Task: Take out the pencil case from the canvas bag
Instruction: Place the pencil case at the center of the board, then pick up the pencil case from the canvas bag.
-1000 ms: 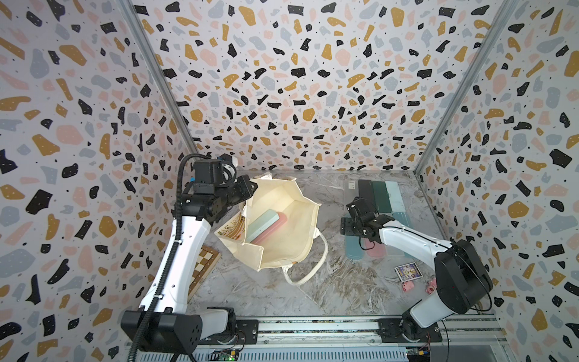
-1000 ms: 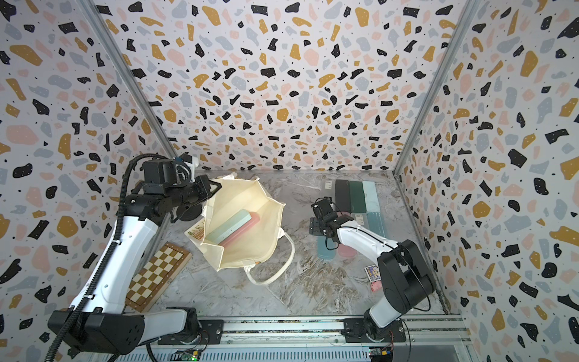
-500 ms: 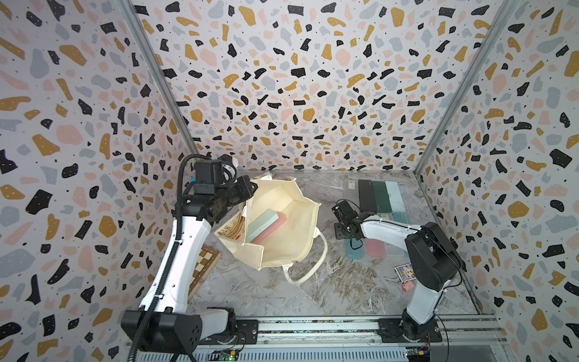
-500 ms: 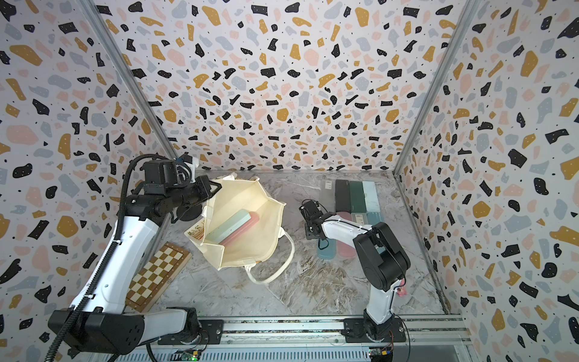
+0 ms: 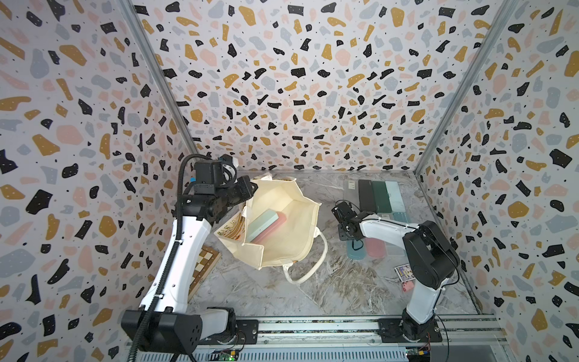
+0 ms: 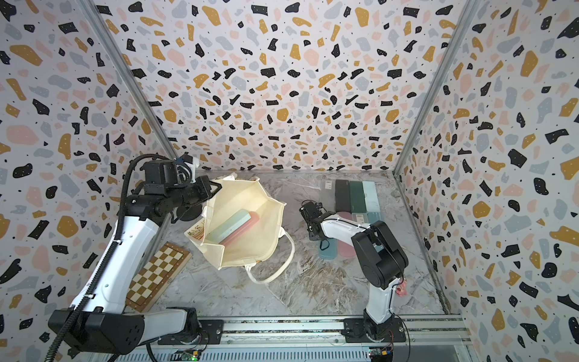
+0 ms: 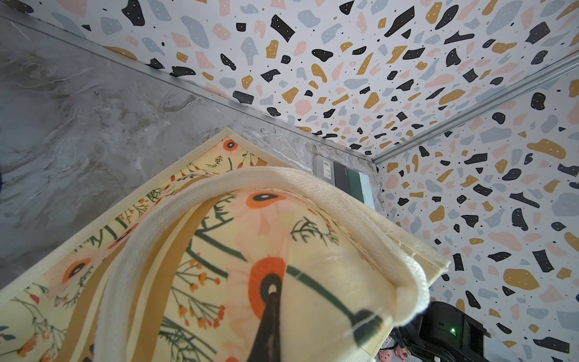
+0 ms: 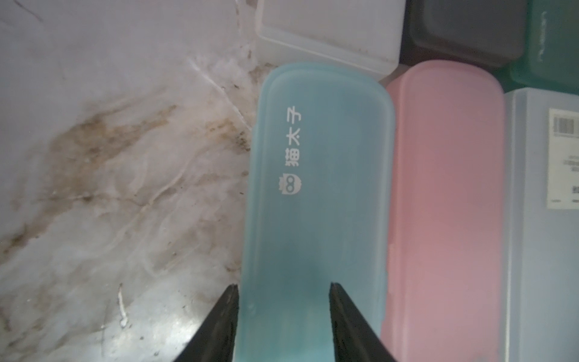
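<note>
Swung inward since before, right fingers (image 8: 225, 316) narrower yet apart over blue case (image 8: 316, 188). Pinching bag (image 5: 294, 241) rim with left fingers (image 5: 249, 189). Inside bag: green pencil case (image 5: 261, 225), probably light, stiff, slick; grip across width.

The right pincer (image 8: 283, 290) has slid a little toward the canvas bag (image 5: 291, 238), and its jaws have drawn closer but are not closed. Its tips now hang over one end of the blue pencil case (image 8: 316, 188). Behind the pincer, the right arm's elbow (image 5: 429, 257) has swung inward from the side wall.
</note>
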{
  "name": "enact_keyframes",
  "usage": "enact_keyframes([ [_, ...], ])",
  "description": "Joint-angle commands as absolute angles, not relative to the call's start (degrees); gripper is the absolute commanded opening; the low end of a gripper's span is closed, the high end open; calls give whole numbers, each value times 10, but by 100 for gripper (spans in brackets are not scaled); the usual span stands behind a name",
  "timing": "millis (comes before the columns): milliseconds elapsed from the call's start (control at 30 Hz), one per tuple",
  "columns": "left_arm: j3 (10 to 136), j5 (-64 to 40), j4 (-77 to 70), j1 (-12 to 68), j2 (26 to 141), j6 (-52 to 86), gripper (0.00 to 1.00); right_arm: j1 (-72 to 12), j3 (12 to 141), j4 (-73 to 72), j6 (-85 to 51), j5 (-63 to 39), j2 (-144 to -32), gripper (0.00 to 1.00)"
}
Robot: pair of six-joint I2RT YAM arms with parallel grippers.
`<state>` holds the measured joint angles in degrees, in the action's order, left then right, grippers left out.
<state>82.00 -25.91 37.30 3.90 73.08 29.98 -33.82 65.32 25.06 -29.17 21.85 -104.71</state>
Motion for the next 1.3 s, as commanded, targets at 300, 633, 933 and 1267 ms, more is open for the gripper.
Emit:
enact_keyframes([
  [300, 851, -227, 356, 73, 739, 225, 0, -336, 543, 131, -298, 164, -722, 50],
  [633, 908, -187, 378, 195, 810, 152, 0, -430, 477, 6, -196, -52, -483, 50],
  [933, 875, -250, 327, 229, 800, 130, 0, -599, 495, 37, -126, 13, -613, 40],
  [1267, 845, -198, 325, 261, 786, 137, 0, -609, 547, 47, -158, 102, -833, 37],
])
